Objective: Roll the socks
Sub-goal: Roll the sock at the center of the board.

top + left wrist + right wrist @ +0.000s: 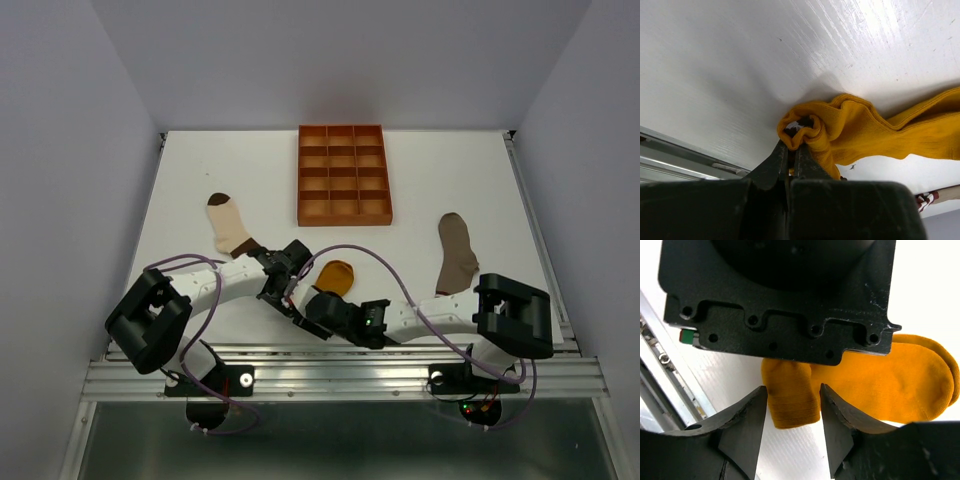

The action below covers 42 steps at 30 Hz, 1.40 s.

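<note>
Mid-roll on the yellow sock, near middle of the table. Pinches its bunched end with the left gripper, clenched tight; straddles the folded part with the right gripper, released. Likely needs a firm close next to hold the roll. Three in all: yellow sock, cream sock far left, brown sock right; one tray

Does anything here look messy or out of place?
Only the yellow sock: one end is bunched into a crumpled wad where the left jaws pinch it. The cream sock and brown sock lie flat; nothing looks spilled or damaged.
</note>
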{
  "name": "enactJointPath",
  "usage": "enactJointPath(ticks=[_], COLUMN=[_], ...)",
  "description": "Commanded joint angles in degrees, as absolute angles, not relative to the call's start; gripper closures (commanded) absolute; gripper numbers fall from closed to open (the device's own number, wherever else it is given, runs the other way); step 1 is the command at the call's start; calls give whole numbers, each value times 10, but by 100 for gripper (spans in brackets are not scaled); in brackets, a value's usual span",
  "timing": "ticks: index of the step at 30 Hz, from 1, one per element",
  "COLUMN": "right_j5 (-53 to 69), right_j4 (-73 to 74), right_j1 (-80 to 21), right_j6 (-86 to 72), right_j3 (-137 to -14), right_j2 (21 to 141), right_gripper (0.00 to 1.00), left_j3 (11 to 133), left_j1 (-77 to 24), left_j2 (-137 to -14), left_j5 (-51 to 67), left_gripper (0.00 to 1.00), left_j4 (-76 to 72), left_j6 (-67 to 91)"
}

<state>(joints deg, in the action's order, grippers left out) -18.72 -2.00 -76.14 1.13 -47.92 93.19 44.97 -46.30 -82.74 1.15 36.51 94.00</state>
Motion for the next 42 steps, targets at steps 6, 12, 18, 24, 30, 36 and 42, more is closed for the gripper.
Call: enactJointPath(ticks=[6,12,18,24,30,36,42], right_j5=[-190,-209,-236,-237,-189,-78,-4], right_j4=[39,43,25,-14,-69,-137,-161], right_j1=[-781,-781,-781,-781,-752,-697,-644], right_j6=[14,1,-32,-58,-116,-149,-187], right_j3=[-489,-480,-472,-446,-400,-358,-335], right_j2=[994,1001,994,976,948,912,910], right_gripper=[48,53,75,90,95,96,96], left_j3=[446,444,446,444,452,461,465], left_j1=[-479,-479,-479,-479,-479,-476,-457], left_j2=[-814,-814,-824,-802,-754,-726,-728], left_j5=[-3,15,22,13,-33,-66,-72], left_gripper=[100,100,100,99,71,56,55], left_j4=[373,368,362,349,361,367,357], left_j6=[946,942,930,917,905,889,851])
